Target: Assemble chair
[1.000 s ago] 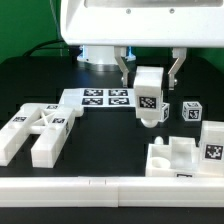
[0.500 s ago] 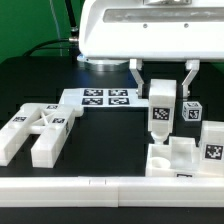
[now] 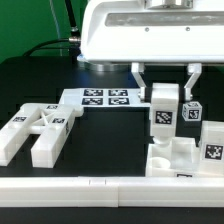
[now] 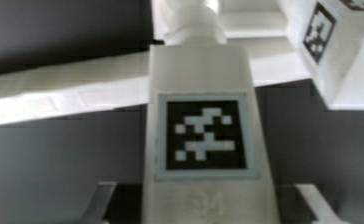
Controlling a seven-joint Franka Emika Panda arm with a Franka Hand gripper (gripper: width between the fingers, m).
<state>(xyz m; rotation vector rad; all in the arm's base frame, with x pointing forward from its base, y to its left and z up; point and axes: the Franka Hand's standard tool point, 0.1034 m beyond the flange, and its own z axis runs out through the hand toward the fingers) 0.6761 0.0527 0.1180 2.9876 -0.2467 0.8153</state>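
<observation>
nearest you in the exterior view, the plain white rail (image 3: 90, 186) runs along the front of the black bench (image 3: 110, 145). just behind it, on the exterior view's left, lie some loose parts (image 3: 35, 130), blocky and matte white. on the exterior view's right sits the notched piece (image 3: 178, 160) of the chair, chunky plastic with square walls and a black-and-white tag.

the long block (image 3: 163, 118) hangs upright over that piece, its long axis vertical and its tagged face toward the camera. its lower end reaches the notched piece's rim, but you cannot tell whether they touch. the end effector (image 3: 165, 90) has its jaws drawn in narrow and clamped on the block's upper end, one finger on each side.

as i judge it, your coming move is toward the camera and to the right, and a little down. the notch lies nearer the camera and to the right of the end effector, and the block needs to be plumb.

beyond the block stands a small cube (image 3: 192, 111), and further back lies the marker board (image 3: 105, 97).
</observation>
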